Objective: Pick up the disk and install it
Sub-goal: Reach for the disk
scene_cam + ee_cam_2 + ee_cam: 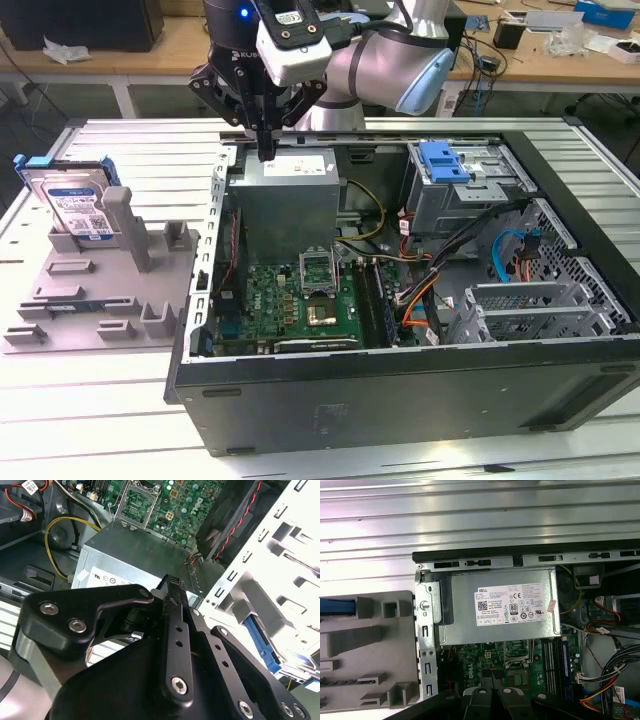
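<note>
The disk (76, 203), silver with a white-and-blue label and a blue bracket, leans in the grey fixture (95, 290) at the exterior view's left, outside the computer case. Its blue bracket edge (337, 606) shows in the first wrist view. My gripper (265, 150) hangs over the case's back left corner, just above the power supply (285, 170), well to the right of the disk. Its fingers are shut together with nothing between them, as the second wrist view of the gripper (172, 583) also shows.
The open computer case (400, 400) lies on a slatted metal table (130, 140). Inside are the motherboard (290, 300), bundled cables (420, 290) and a drive cage with a blue latch (445, 165) at the back right. A perforated case wall (270, 570) stands close beside the gripper.
</note>
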Controlling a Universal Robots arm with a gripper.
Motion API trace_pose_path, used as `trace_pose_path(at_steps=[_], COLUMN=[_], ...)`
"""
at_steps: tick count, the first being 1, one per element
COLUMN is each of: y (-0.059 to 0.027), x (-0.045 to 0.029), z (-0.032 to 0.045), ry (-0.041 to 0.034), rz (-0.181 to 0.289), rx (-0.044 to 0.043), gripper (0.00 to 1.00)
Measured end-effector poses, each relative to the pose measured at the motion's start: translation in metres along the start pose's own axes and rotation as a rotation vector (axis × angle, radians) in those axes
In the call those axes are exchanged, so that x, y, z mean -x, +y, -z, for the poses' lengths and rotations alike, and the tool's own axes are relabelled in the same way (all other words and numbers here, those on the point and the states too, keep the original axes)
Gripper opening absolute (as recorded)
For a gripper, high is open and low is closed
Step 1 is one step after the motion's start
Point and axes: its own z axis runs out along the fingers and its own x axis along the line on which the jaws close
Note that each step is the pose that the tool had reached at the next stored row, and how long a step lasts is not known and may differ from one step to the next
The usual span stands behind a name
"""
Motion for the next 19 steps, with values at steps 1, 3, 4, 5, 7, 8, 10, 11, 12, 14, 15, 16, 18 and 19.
trace_pose_path(at_steps=[1,3,4,5,7,8,10,11,12,14,15,16,18,19], y=[0.0,-0.0001,-0.0009,-0.0013,-0.0015,-0.0014,-0.0005,0.0004,0.0017,0.0046,0.0059,0.007,0.0094,0.0103], x=[0.0,-0.0021,-0.0116,-0.0166,-0.0266,-0.0294,-0.0376,-0.0435,-0.0485,-0.0592,-0.064,-0.0679,-0.0775,-0.0814], z=[0.0,-0.0001,-0.0001,-0.0001,-0.0001,-0.0002,-0.0001,-0.0002,-0.0004,-0.0004,-0.0005,-0.0006,-0.0007,-0.0007], ry=[0.0001,0.0,-0.0001,0.0,-0.0001,-0.0001,0.0,-0.0001,-0.0002,-0.0001,-0.0001,-0.0001,-0.0001,-0.0001], rz=[0.0,0.0,0.0,0.0,-0.001,-0.001,-0.002,-0.002,-0.001,-0.001,-0.002,-0.002,-0.002,-0.002], rx=[-0.0001,-0.0001,0.0,-0.0001,-0.0001,0.0,-0.0001,-0.0002,-0.0002,-0.0008,-0.0009,-0.0009,-0.0011,-0.0011], gripper=[0.11,0.11,0.11,0.11,0.11,0.11,0.11,0.11,0.11,0.11,0.11,0.11,0.11,0.11])
